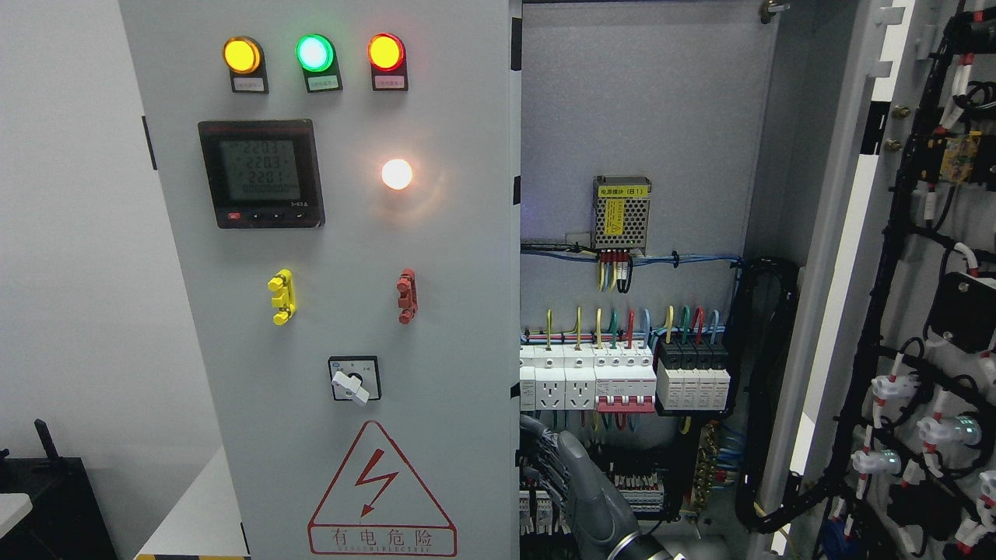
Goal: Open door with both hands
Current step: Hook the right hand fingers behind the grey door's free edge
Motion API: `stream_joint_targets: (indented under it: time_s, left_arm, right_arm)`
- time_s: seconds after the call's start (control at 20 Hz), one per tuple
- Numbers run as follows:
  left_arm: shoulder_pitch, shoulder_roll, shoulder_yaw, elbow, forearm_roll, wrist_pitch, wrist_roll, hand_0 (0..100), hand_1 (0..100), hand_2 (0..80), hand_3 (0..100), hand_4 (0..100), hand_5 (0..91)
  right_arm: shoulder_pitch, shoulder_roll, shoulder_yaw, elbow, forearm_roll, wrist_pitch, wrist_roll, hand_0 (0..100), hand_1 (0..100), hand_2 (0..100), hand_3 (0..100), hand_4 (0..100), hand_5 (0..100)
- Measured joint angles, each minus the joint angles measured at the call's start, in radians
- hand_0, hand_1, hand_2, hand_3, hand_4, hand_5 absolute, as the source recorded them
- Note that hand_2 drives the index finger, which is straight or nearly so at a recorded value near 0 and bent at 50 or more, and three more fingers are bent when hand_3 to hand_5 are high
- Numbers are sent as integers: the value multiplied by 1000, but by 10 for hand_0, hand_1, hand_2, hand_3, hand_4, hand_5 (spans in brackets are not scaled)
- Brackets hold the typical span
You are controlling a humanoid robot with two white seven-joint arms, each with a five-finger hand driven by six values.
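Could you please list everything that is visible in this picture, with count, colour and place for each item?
Left door: one, grey, closed, left half of cabinet.
Right door: one, grey, swung open at the right, black wiring on its inner side.
Indicator lamps: three, amber, green and red, top of left door.
Meter: one, black, below the lamps.
White lamp: one, lit, right of the meter.
Yellow handle: one, mid left door.
Red handle: one, right of the yellow one.
Rotary switch: one, black and white, lower door.
Warning triangle: one, red, bottom of door.
Power supply: one, metal mesh, cabinet back wall.
Breakers: one row, white and black, inside cabinet.
Robot hand: one, grey, bottom centre at the left door's edge.
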Motion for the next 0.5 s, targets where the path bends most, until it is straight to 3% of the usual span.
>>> stream_joint_targets:
  time_s: [0.5]
  left_arm:
    - [0,0,0,0,0,2,0,0,0,0,0,32,0]
  right_arm:
    - [-30,-19,2,41,-2,-4,14,0,0,0,0,0,0]
